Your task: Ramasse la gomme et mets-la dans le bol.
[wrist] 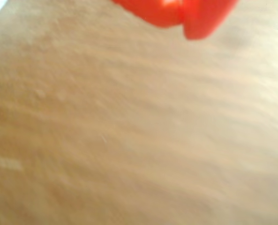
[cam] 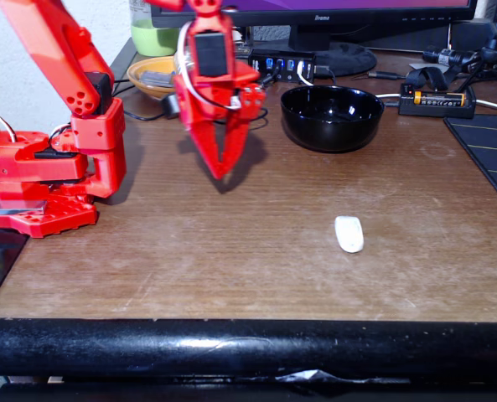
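In the fixed view the red claw (cam: pixel 221 172) hangs point-down above the counter (cam: pixel 189 251), toward its back-left part, with its two fingers drawn together to a tip and nothing between them. The eraser (cam: pixel 349 234) lies flat on the bare wood, right of centre and nearer the front edge, well apart from the claw. The black bowl (cam: pixel 332 117) stands near the back edge, behind the eraser and to the right of the claw, empty as far as its inside can be seen. An orange-yellow dish (cam: pixel 152 75) sits at the back-left corner, partly behind the arm, and a monitor (cam: pixel 315 12) stands along the back edge.

In the wrist view the picture is blurred: the claw's red tips (wrist: pixel 182 16) show at the top edge, pressed close together, over plain wood grain.

The step in hand looks like the approach to the eraser, so nothing of the task is done yet. To do it well, the claw should probably spread before descending, travel toward the front-right, and turn so its fingers straddle the eraser's narrow width rather than its length. Coming straight down matters, since a smooth, low piece could skid if one finger touches first.
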